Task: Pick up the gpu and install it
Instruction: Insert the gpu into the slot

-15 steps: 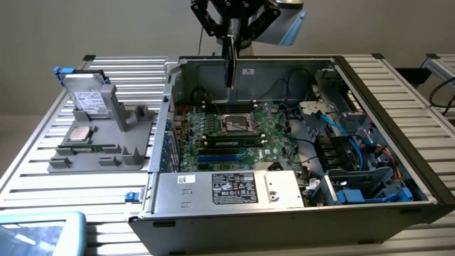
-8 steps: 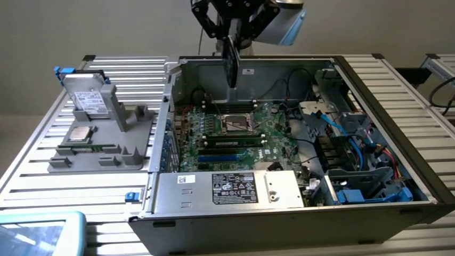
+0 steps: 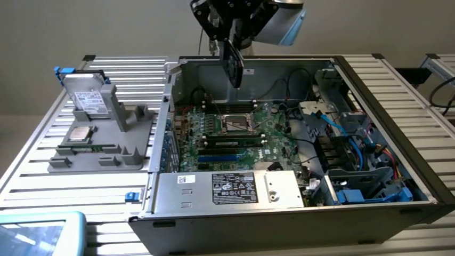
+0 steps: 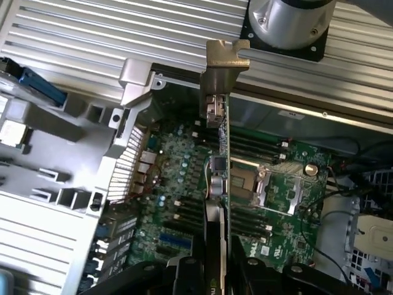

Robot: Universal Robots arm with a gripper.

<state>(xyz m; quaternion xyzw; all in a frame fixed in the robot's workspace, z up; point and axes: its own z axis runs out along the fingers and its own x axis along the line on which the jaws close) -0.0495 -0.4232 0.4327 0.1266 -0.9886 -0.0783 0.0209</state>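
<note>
The gpu hangs edge-on in the air above the back of the open computer case, over the motherboard. My gripper is shut on its upper edge. In the wrist view the gpu runs as a thin line away from my gripper, with its silvery bracket at the far end. Black fingers press on both sides of the card. The card is well clear of the board and touches nothing in the case.
A grey holder at the exterior view's left carries a hard drive, a CPU and a RAM stick. The power supply fills the case's near side, cables and drive bays its right. Blue slots lie on the board.
</note>
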